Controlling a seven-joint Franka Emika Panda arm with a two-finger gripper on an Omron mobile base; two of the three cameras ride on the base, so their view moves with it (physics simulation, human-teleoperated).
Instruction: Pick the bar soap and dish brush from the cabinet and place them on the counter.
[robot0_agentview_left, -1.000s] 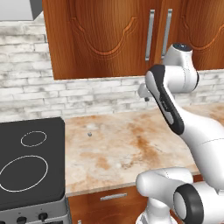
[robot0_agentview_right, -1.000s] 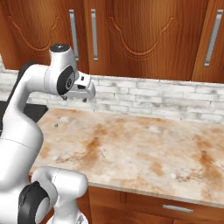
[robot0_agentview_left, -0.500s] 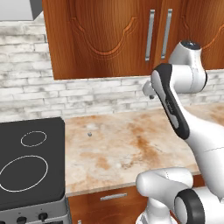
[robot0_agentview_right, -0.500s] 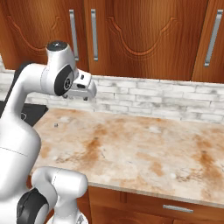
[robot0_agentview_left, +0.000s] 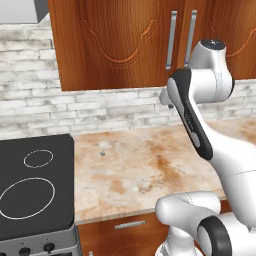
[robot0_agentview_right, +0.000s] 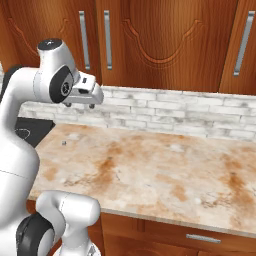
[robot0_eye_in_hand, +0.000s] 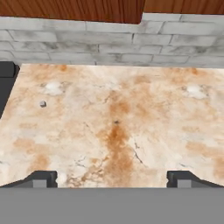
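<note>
The cabinet (robot0_agentview_left: 120, 45) (robot0_agentview_right: 170, 40) hangs above the brick wall with its arched-panel doors shut, so the bar soap and dish brush are hidden. Its lower edge (robot0_eye_in_hand: 70, 8) runs along the top of the hand view. Below it lies the counter (robot0_agentview_left: 140, 160) (robot0_agentview_right: 160, 165) (robot0_eye_in_hand: 113, 122), beige-tan with rusty blotches. My gripper (robot0_agentview_right: 80, 105) (robot0_agentview_left: 168, 103) (robot0_eye_in_hand: 112, 179) hovers over the counter's left part at brick-wall height, below the cabinet doors. It is open, with nothing between its fingertips (robot0_eye_in_hand: 41, 178).
A black stovetop (robot0_agentview_left: 30, 190) (robot0_agentview_right: 27, 131) (robot0_eye_in_hand: 5, 83) borders the counter on the left. A small dark speck (robot0_agentview_left: 102, 153) (robot0_agentview_right: 63, 143) (robot0_eye_in_hand: 42, 103) lies on the counter near it. Long silver handles (robot0_agentview_left: 171, 40) (robot0_agentview_right: 106, 39) run down the cabinet doors. Drawers (robot0_agentview_right: 202, 239) sit under the counter.
The arm has lifted a little, carrying the hand slightly higher in front of the brick wall. The jaws have stayed open.
</note>
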